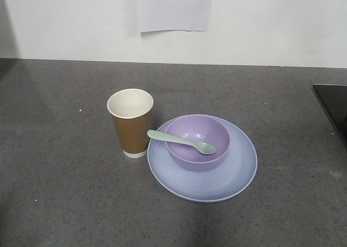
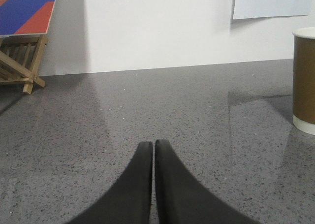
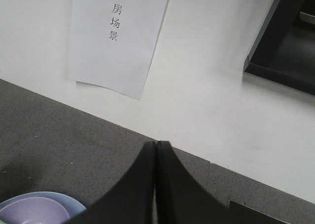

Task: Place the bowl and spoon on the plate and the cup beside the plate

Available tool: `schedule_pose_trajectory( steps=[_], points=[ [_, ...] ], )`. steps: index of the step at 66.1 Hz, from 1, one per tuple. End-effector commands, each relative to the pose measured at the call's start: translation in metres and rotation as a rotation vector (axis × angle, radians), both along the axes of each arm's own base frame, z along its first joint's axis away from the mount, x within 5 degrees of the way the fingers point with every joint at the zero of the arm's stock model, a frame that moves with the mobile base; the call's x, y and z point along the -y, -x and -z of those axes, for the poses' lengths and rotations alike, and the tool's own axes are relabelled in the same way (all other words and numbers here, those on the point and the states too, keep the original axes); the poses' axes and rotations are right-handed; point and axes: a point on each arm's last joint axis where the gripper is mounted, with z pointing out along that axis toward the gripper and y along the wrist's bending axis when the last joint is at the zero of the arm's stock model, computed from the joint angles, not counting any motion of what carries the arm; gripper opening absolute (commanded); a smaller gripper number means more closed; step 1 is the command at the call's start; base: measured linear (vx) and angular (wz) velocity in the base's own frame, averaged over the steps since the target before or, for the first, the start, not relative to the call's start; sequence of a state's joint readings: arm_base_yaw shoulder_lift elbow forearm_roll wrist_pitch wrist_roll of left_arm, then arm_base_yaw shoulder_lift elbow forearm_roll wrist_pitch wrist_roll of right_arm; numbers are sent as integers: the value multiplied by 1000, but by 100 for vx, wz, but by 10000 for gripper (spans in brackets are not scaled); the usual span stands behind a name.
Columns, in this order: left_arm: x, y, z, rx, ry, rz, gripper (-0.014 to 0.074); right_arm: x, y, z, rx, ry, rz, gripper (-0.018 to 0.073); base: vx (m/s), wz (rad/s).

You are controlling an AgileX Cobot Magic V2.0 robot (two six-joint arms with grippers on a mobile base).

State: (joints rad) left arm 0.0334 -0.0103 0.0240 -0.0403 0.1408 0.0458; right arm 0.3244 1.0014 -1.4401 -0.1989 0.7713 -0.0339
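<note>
A dark grey speckled desk (image 1: 59, 182) is carrying a pale blue-lilac plate (image 1: 227, 182) and, just beside it to the left, an upright brown paper cup (image 1: 130, 125) (white inside); a wooden stand (image 2: 19, 64) is resting at the desk's far edge.

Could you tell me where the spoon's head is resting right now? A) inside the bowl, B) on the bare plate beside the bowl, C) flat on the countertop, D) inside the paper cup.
A: the spoon has its head down inside the bowl, with the handle sticking out over the rim toward the cup.
</note>
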Motion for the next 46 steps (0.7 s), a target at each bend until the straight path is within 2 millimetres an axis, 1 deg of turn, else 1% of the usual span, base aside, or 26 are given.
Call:
schedule_pose_trajectory(
  steps=[1,6,10,12,13,19,20,24,25,28,29,34,35,42,46],
  points=[
    [0,2,-13,103,10,2,-6,2,4,-19,156,9,1,-6,0,0],
    [0,2,-13,103,10,2,-6,1,1,-15,154,6,-7,-6,0,0],
    [0,2,-13,103,10,2,-6,-2,-1,-5,153,-5,-22,-6,0,0],
    [0,2,-13,103,10,2,-6,-3,-2,4,159,-11,-31,-6,0,0],
    [0,2,-13,103,10,2,-6,-4,-4,13,149,-11,-36,-6,0,0],
    [0,2,-13,103,10,2,-6,-2,-3,46,207,-63,-49,-6,0,0],
    [0,2,-13,103,10,2,-6,-1,-3,59,195,-70,-49,-6,0,0],
    [0,2,-13,103,10,2,-6,3,4,86,213,-131,-40,-6,0,0],
    [0,2,-13,103,10,2,-6,5,6,99,195,-149,-32,-6,0,0],
    [0,2,-13,103,10,2,-6,9,11,122,178,-185,-14,-6,0,0],
    [0,2,-13,103,10,2,-6,11,14,135,159,-193,-6,-6,0,0],
    [0,2,-13,103,10,2,-6,17,26,171,111,-234,33,-6,0,0],
    [0,2,-13,103,10,2,-6,18,28,182,88,-237,41,-6,0,0],
    [0,2,-13,103,10,2,-6,25,46,222,59,-256,75,-6,0,0],
    [0,2,-13,103,10,2,-6,28,59,236,76,-263,88,-6,0,0]
  ],
)
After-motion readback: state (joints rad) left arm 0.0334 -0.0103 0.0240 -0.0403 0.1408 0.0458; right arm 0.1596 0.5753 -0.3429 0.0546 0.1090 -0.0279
